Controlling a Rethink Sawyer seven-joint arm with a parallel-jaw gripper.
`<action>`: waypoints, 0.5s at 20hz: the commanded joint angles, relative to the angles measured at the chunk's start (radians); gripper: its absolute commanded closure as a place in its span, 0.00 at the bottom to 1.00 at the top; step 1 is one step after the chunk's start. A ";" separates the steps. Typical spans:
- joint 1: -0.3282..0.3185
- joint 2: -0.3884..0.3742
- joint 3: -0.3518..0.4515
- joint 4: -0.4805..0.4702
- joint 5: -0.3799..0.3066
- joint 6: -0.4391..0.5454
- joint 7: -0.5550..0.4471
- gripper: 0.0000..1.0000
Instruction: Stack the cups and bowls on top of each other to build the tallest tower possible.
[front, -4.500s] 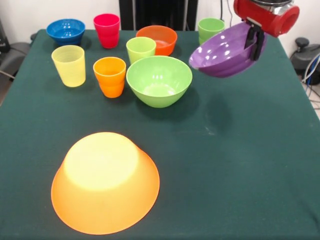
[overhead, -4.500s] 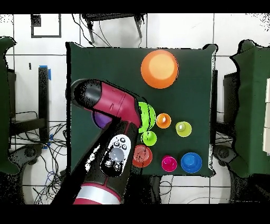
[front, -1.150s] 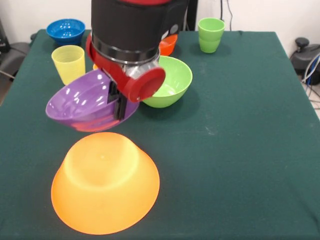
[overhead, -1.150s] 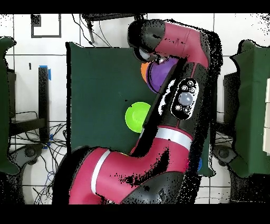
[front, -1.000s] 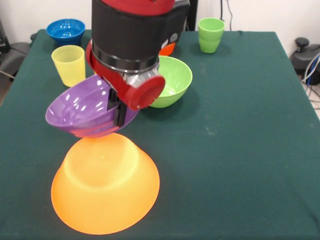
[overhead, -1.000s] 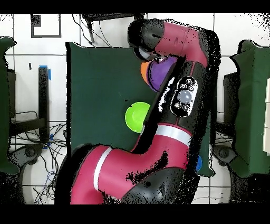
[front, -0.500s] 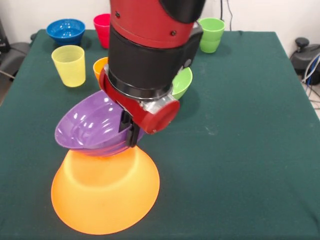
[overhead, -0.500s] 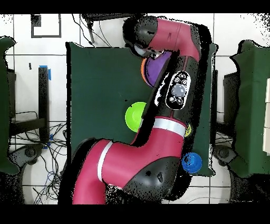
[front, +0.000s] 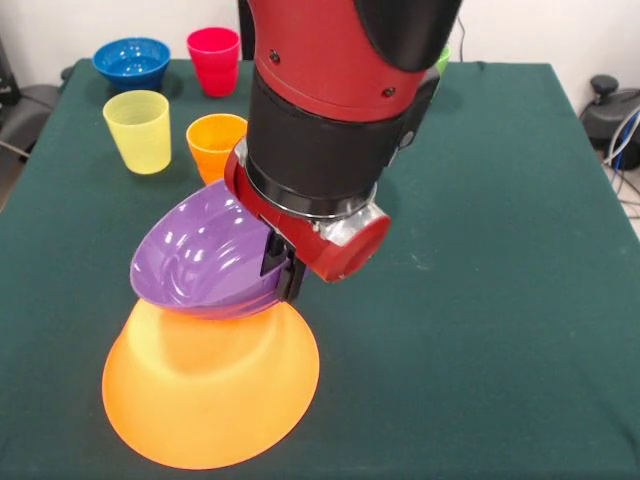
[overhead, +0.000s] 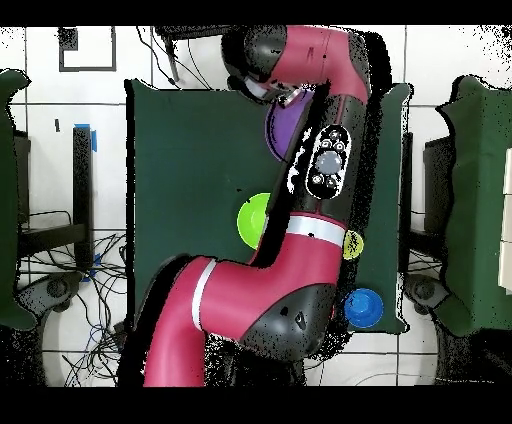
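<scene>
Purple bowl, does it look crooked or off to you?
Yes. The purple bowl is held tilted above the upturned orange bowl, its rim high toward the gripper, which grips that edge. It is not level yet.

Glossy plastic purple bowl (front: 200, 255); matt green cloth table (front: 500, 250).

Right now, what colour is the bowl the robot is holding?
Purple bowl, clearest in the front view.

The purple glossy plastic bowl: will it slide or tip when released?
The purple glossy plastic bowl is held tilted above the upturned orange translucent bowl, so it may tip. Both surfaces look smooth, so sliding seems likely. The gripper pinches only its rim.
</scene>
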 joint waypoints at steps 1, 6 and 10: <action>-0.036 0.069 0.004 -0.120 -0.006 0.087 -0.231 1.00; -0.045 0.107 -0.024 -0.142 -0.006 0.048 -0.229 1.00; -0.056 0.129 -0.053 -0.172 0.012 0.045 -0.232 1.00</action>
